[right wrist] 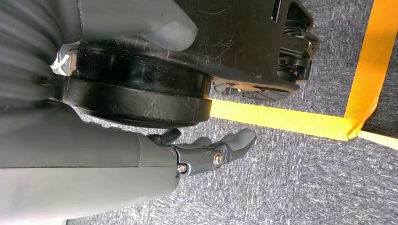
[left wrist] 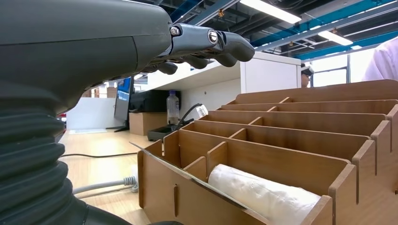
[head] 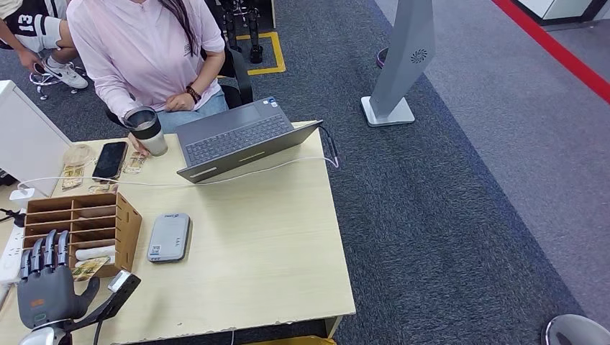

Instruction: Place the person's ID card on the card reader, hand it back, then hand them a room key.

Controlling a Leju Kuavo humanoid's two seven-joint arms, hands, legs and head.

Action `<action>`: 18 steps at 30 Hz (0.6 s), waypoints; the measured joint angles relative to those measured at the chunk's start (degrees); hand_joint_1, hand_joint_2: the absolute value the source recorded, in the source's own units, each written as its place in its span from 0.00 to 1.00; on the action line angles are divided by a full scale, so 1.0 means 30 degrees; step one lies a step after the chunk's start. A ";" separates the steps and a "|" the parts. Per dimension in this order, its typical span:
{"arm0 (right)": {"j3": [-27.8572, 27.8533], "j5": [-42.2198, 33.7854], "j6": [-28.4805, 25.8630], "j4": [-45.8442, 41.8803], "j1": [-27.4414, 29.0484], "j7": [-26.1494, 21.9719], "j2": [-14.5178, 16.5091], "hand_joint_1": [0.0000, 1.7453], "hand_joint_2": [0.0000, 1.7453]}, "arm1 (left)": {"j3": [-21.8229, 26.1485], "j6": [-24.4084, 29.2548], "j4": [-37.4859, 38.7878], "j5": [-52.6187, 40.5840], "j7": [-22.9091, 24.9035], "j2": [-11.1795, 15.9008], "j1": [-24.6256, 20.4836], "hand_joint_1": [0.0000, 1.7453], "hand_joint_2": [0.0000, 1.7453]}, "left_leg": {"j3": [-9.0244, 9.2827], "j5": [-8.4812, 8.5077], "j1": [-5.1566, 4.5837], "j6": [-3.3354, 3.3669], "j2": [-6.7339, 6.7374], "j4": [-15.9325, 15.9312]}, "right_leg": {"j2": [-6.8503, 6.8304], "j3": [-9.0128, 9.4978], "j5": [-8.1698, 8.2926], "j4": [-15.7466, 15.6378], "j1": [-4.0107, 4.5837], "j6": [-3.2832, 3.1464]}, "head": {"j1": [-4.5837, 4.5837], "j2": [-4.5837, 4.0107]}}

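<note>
My left hand (head: 47, 284) hovers with its fingers stretched apart over the near end of a wooden slotted organizer (head: 79, 226), holding nothing. In the left wrist view its fingers (left wrist: 206, 44) reach out above the organizer's front compartments (left wrist: 291, 140). A printed card (head: 90, 268) lies in the nearest slot, seen as a thin slanted edge (left wrist: 187, 176) beside a white roll (left wrist: 267, 197). The grey card reader (head: 169, 237) lies flat on the table, just right of the organizer. My right hand (right wrist: 206, 152) hangs beside my body above grey carpet, fingers loosely bent, holding nothing.
A person in a pink top sits across the table with a hand at a lidded cup (head: 147, 131). An open laptop (head: 241, 140), a black phone (head: 110, 159), small cards (head: 134, 162) and a white cable (head: 252, 171) lie at the far side. A white box (head: 25, 140) stands at the left.
</note>
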 joint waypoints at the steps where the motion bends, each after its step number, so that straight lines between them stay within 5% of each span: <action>1: 0.0000 0.0000 0.0000 0.0000 0.0000 0.0000 0.0000 0.00 1.00 | 0.0000 0.0002 0.0005 0.0002 0.0000 0.0000 0.0000 0.00 1.00 | 0.0000 0.0000 0.0000 0.0000 0.0000 0.0000 | 0.0000 0.0000 0.0000 0.0000 0.0000 0.0000 | 0.0000 0.0000; 10: 0.0000 0.0000 0.0000 0.0000 -0.0001 0.0000 0.0000 0.00 1.00 | 0.0000 0.0005 0.0033 0.0011 0.0000 0.0000 -0.0001 0.00 1.00 | 0.0000 0.0000 0.0000 0.0000 0.0000 0.0000 | 0.0000 0.0000 0.0000 0.0000 0.0000 0.0000 | 0.0000 0.0000; 14: -0.0002 0.0002 0.0000 0.0000 0.0000 0.0000 0.0000 0.00 1.00 | 0.0000 0.0029 0.0038 0.0013 -0.0002 0.0000 -0.0001 1.00 1.00 | 0.0000 0.0000 0.0000 0.0000 0.0000 0.0000 | 0.0000 0.0000 0.0000 0.0000 0.0000 0.0000 | 0.0000 0.0000; 18: -0.0002 0.0125 -0.0005 0.0000 -0.0001 0.0009 0.0000 0.00 1.00 | 0.0000 0.0211 0.0085 0.0153 -0.0221 0.0000 -0.0002 1.00 1.00 | 0.0000 0.0000 0.0000 0.0000 0.0001 0.0000 | 0.0000 -0.0001 0.0000 0.0000 0.0000 0.0000 | 0.0000 0.0000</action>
